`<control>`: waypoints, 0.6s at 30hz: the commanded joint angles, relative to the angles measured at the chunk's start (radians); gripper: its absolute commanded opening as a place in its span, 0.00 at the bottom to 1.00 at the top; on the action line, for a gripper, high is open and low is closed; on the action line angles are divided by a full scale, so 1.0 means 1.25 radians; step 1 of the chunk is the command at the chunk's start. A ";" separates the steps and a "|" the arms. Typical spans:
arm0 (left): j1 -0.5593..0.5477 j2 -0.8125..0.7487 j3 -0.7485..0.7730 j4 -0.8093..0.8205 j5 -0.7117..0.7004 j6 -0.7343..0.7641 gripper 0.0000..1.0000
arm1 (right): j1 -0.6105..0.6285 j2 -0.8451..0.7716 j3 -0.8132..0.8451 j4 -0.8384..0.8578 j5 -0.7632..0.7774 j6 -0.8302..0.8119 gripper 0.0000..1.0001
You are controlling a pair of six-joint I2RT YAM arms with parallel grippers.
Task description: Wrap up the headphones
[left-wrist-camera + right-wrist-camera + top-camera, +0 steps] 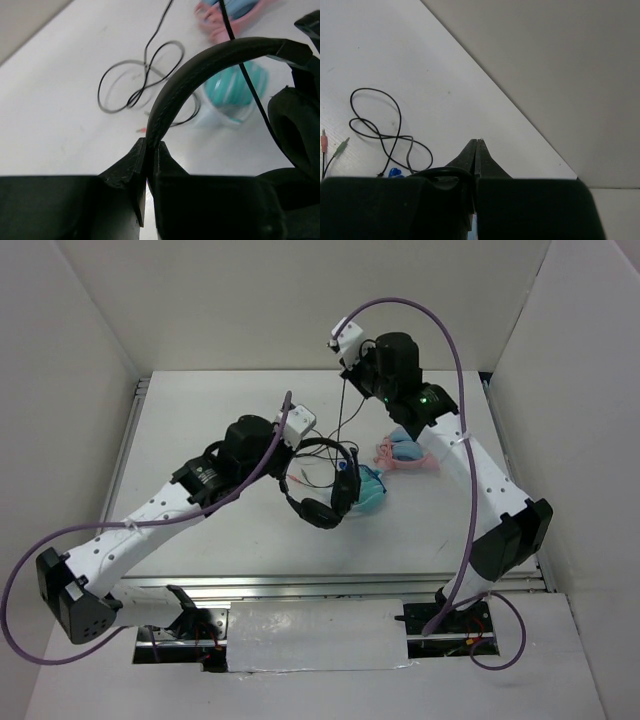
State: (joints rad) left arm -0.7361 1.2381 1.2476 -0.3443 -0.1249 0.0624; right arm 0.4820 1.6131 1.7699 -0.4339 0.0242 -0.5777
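Black over-ear headphones [322,506] sit at the top view's centre, with a matte padded headband [200,65] and thick round earcups, just beside teal headphones [373,490]. The left gripper [150,150] is clamped on the headband's arch. The right gripper [476,148], at upper centre, has its fingers pressed together on the thin black cable [250,85], whose slack loops on the white table [200,410].

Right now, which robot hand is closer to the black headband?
Left. The left gripper is clamped on the headband itself; the right gripper sits farther back, pinching the cable.
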 commanded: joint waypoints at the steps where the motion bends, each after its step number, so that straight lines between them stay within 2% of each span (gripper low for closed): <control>1: 0.006 0.012 0.035 -0.019 -0.172 -0.081 0.00 | 0.063 -0.067 -0.040 0.041 0.139 -0.010 0.00; 6: 0.035 0.021 0.041 -0.035 -0.240 -0.142 0.00 | 0.121 -0.105 -0.078 0.066 0.231 -0.025 0.00; 11: 0.070 0.006 0.010 -0.046 -0.251 -0.191 0.00 | 0.138 -0.123 -0.093 0.099 0.292 -0.003 0.00; 18: 0.111 -0.032 -0.094 -0.023 -0.234 -0.243 0.00 | 0.158 -0.164 -0.162 0.121 0.332 0.000 0.00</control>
State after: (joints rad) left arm -0.6209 1.2274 1.1671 -0.3901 -0.4061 -0.1867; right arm 0.6655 1.4693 1.5810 -0.3748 0.3721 -0.5919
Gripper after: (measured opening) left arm 0.163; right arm 0.015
